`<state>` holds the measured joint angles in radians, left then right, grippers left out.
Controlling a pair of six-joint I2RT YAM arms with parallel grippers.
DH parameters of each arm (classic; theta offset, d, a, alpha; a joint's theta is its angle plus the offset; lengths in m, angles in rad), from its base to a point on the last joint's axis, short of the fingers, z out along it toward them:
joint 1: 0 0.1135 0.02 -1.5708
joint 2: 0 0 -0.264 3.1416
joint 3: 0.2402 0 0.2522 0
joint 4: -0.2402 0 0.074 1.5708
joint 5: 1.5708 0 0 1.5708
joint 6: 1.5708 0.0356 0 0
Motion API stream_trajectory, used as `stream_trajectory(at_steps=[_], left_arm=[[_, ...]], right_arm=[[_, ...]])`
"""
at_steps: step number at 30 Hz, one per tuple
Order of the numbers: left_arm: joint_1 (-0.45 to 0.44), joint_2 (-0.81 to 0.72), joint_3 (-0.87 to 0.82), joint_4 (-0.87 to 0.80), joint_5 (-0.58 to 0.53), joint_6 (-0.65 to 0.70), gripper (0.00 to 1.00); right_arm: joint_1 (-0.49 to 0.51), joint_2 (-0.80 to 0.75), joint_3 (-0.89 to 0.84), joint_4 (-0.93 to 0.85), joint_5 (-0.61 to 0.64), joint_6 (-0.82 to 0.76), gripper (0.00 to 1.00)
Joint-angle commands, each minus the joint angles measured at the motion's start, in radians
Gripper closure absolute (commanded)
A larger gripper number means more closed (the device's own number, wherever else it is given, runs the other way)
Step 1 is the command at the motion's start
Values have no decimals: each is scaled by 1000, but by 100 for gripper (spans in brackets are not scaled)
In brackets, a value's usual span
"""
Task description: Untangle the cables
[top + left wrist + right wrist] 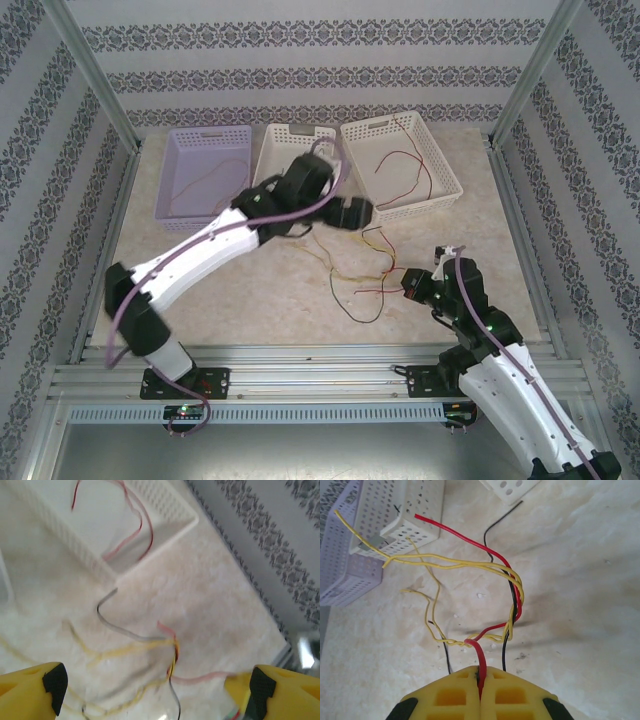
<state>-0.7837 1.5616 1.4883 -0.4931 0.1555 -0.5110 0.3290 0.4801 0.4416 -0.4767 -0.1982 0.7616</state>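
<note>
The cables (365,262) lie in a tangle of red, yellow and black strands on the table between the two arms. My right gripper (480,674) is shut on the red cable (485,655), which rises into the twisted knot of yellow cables (445,562) and a black cable (504,650). From above, the right gripper (408,287) sits at the tangle's right edge. My left gripper (358,213) hovers above the tangle's far side, and its yellow fingers (30,692) stand wide open over the knot (172,652) with nothing between them.
Three baskets line the back: a purple basket (210,133) with a thin strand in it, a cream basket (290,135) partly behind the left arm, and a white basket (445,175) holding a loose red cable (412,165). Metal frame rails border the table.
</note>
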Motion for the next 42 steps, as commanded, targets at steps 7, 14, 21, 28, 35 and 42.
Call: stream_trajectory(at_steps=[7, 14, 21, 28, 35, 42], left_arm=[[-71, -322, -510, 319, 1, -159, 7], [-132, -355, -745, 535, 48, -207, 7], [-155, -349, -805, 533, -39, -134, 7], [-155, -404, -961, 694, -111, -9, 4], [-155, -341, -997, 824, -45, 69, 4], [-157, -260, -965, 885, -10, 125, 2]], right_arm=[[-26, 4, 47, 170, -209, 22, 100], [-27, 2, 45, 232, -281, 47, 100], [-27, 3, 55, 265, -351, 71, 100], [-26, -7, 54, 274, -394, 96, 100], [-25, -3, 62, 306, -437, 121, 100], [-21, 12, 51, 346, -482, 158, 100]])
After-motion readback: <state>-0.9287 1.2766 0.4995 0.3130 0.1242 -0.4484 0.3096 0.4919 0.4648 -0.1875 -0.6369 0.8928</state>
